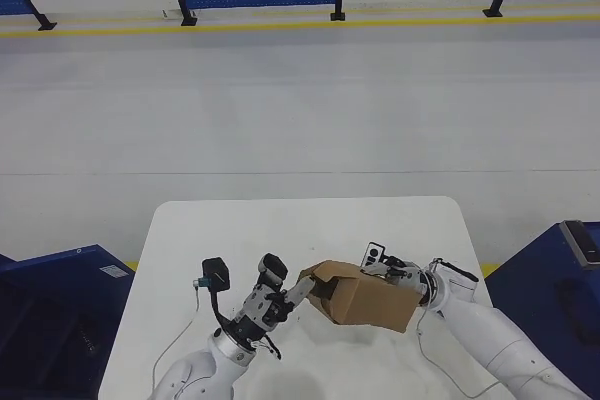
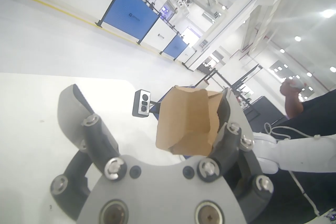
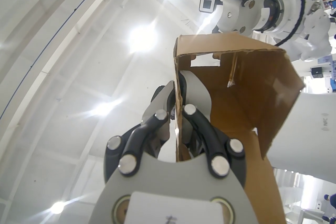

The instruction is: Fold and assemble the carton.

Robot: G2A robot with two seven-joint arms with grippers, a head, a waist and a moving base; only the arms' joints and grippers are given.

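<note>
The right gripper (image 3: 178, 86) has its fingers pinched on one wall of the brown carton (image 3: 252, 83). One finger is inside the open end and the other outside, with the cardboard edge running between them. The carton is held tilted over the near right part of the white table (image 1: 280, 230), between the two arms; whether it touches the tabletop I can't tell. At its other, part-folded end the left gripper (image 2: 149, 92) stands with fingers spread wide, one finger close up against the cardboard and the other well clear of it. Dark blue bins (image 1: 50, 300) flank the table on both sides.
</note>
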